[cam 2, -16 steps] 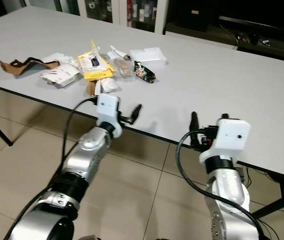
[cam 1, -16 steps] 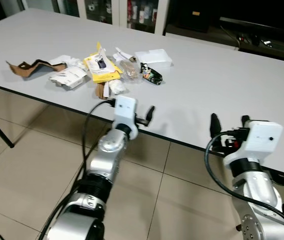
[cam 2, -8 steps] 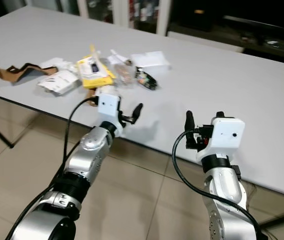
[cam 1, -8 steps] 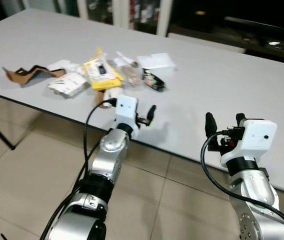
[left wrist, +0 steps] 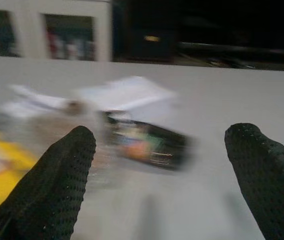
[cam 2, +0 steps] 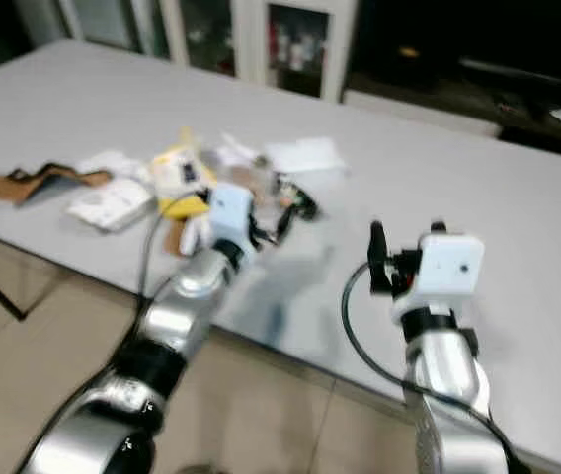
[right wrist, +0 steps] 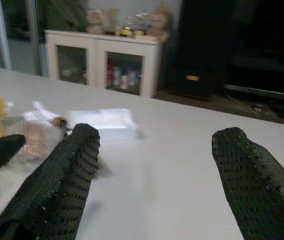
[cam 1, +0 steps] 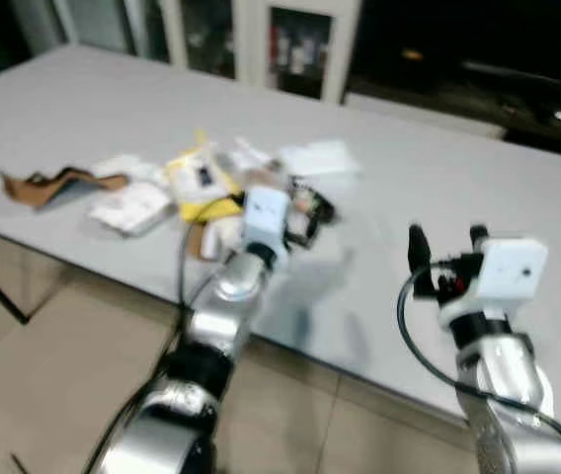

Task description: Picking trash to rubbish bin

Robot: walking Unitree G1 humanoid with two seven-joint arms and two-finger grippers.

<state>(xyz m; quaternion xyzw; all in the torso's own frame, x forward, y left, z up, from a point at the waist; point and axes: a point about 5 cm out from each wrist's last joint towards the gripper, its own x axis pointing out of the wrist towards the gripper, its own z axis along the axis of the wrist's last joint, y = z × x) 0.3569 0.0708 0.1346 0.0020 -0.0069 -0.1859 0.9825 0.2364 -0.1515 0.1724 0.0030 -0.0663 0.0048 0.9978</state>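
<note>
A heap of trash lies on the grey table [cam 1: 439,188]: a dark shiny wrapper [left wrist: 147,143], a yellow packet [cam 1: 201,183], a white box [cam 1: 315,158], white papers [cam 1: 132,207] and a strip of brown cardboard [cam 1: 48,186]. My left gripper [cam 1: 300,219] is over the table at the heap's right side, open. In the left wrist view the dark wrapper sits just ahead, between the two fingers [left wrist: 57,185]. My right gripper [cam 1: 446,245] hovers open over the table's near edge, to the right of the heap, with nothing in it. The picture is blurred.
A white cabinet [cam 1: 300,49] with glass doors stands behind the table. Dark furniture fills the back right. Tiled floor [cam 1: 53,375] lies below the table's near edge. A wide bare stretch of table lies right of the heap.
My left gripper has reached forward from the table edge over the table to the dark wrapper. The camera has moved closer and the view has blurred. The right gripper stays open.
</note>
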